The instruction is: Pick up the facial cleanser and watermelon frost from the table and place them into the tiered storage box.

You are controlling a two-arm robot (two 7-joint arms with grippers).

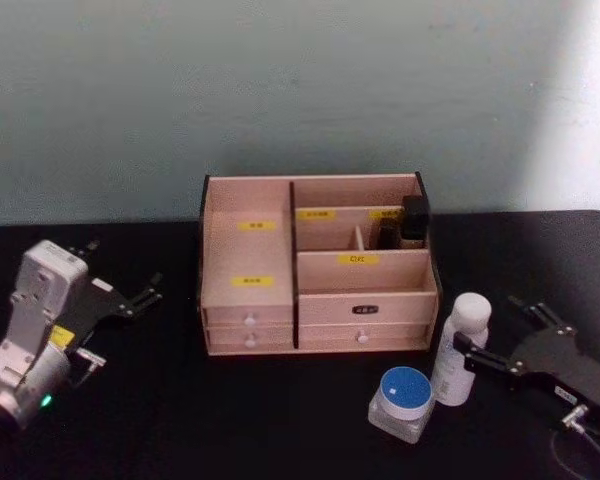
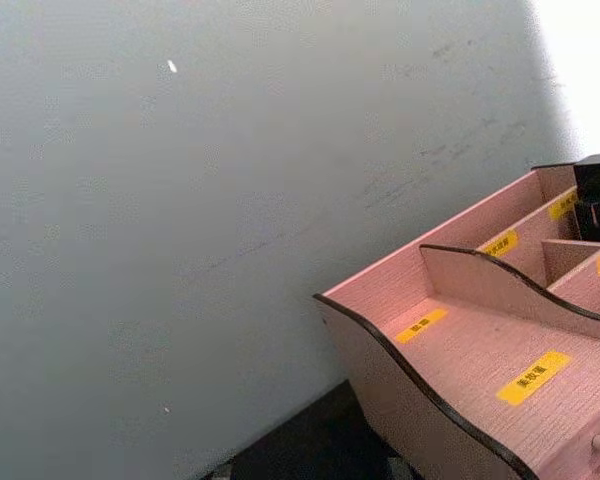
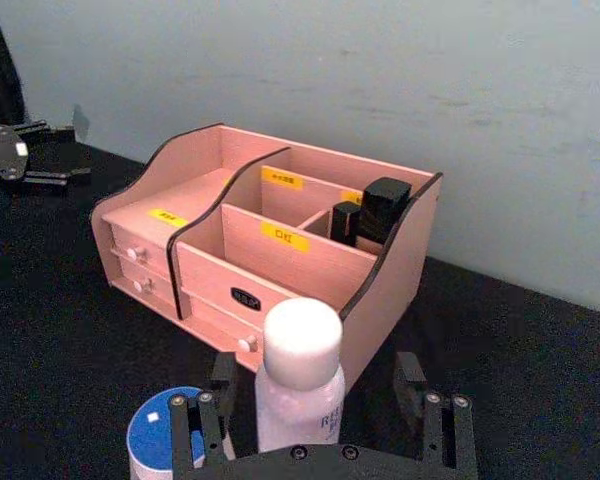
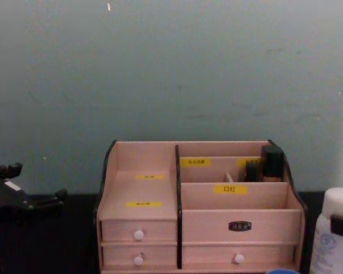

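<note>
The facial cleanser (image 1: 460, 350), a white bottle with a rounded white cap, stands on the black table in front of the tiered storage box (image 1: 315, 265), near its right corner. Beside it on the left sits the watermelon frost (image 1: 404, 400), a short clear jar with a blue lid. My right gripper (image 1: 488, 320) is open at the bottle; in the right wrist view the bottle (image 3: 298, 370) stands between its two fingers (image 3: 410, 375). My left gripper (image 1: 120, 270) hangs open to the left of the box, holding nothing.
Two dark upright items (image 1: 412, 220) stand in the box's rear right compartment. The left stepped shelves (image 2: 480, 340) and front right compartment (image 3: 280, 270) hold nothing. A pale wall rises close behind the box. Bare black table (image 1: 230, 410) lies in front.
</note>
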